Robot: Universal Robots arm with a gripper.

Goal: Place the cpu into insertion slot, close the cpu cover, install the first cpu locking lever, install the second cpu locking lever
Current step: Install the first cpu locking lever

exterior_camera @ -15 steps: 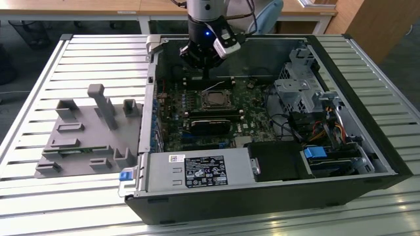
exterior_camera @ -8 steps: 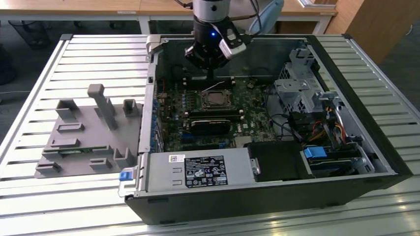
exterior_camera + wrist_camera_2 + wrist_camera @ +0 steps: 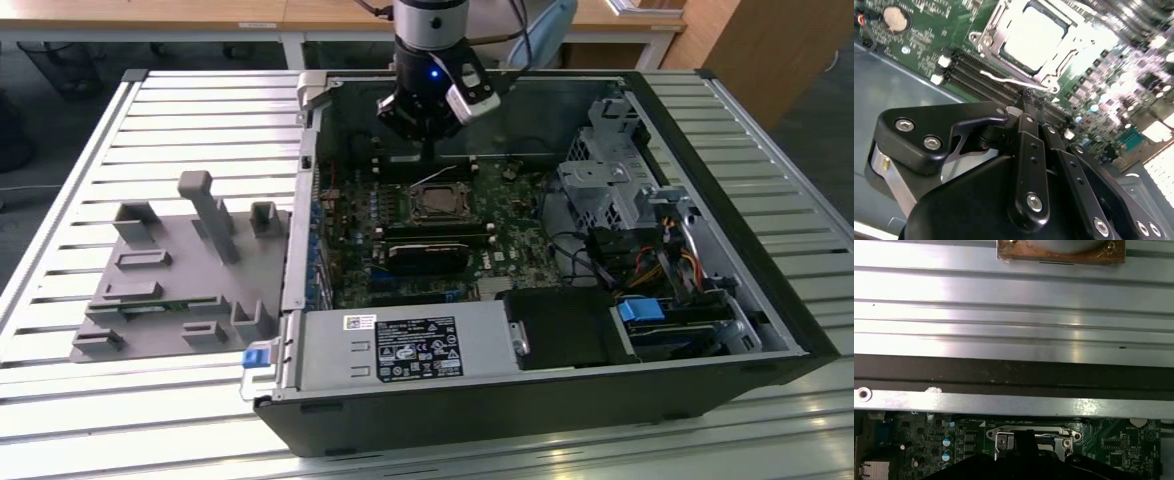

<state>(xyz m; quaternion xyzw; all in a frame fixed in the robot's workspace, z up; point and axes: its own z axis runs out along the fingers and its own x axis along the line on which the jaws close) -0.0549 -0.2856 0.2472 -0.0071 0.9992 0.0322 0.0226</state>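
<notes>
As the cpu point(image 3: 1031, 37) is lying under its cpu cover point(image 3: 990, 42), the empty gripper point(image 3: 1027, 95), fingers pressed together, is hovering with the first locking lever point(image 3: 1004, 79) just beyond its tips, which is seemingly calling for a steady push.

My arm point(image 3: 430, 30): silver-grey wrist, black housing, small blue light point(image 3: 434, 72). Claw point(image 3: 1028, 97): matte black linkages, silver screw heads point(image 3: 1034, 201).

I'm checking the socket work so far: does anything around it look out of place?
Possibly: a thin wire lever lies alongside the cpu cover, seemingly not latched, with the gripper right at it. The cover sits flat over the cpu; nothing looks damaged.
</notes>
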